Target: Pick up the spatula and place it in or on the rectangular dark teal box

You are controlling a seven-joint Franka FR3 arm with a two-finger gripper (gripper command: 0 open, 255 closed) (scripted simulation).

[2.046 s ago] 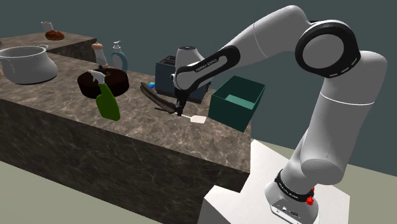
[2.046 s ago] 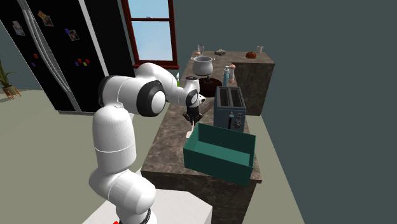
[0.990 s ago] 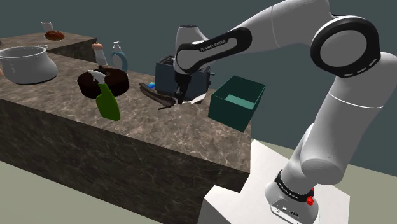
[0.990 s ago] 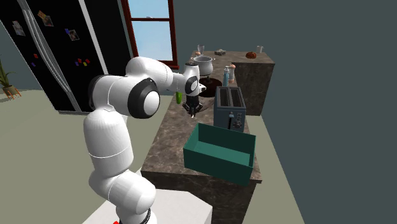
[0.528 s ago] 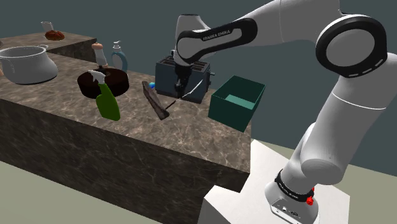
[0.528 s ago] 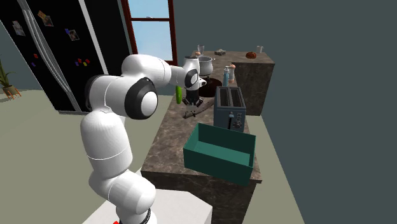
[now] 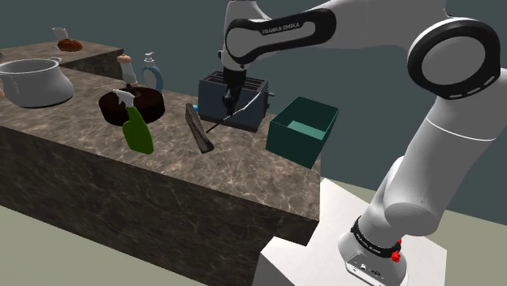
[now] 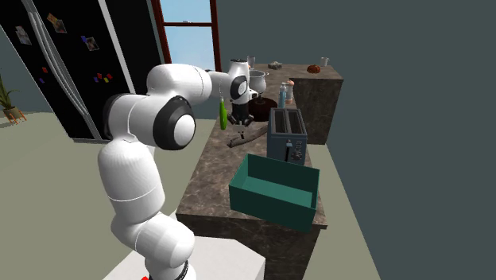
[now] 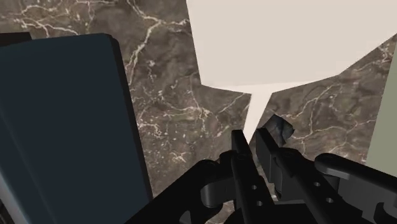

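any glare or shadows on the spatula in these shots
Wrist view: the spatula is flat cream, no glare or shading. Shoulder view: even light, no clear shadow under it on the counter. Second exterior view: small and dim.

Home kitchen: dark marble counter (image 7: 244,162), toaster (image 8: 286,134), steel pot (image 7: 32,81), black double-door fridge (image 8: 71,87) with magnets, red-framed window (image 8: 187,36), potted plant (image 8: 8,102) on floor
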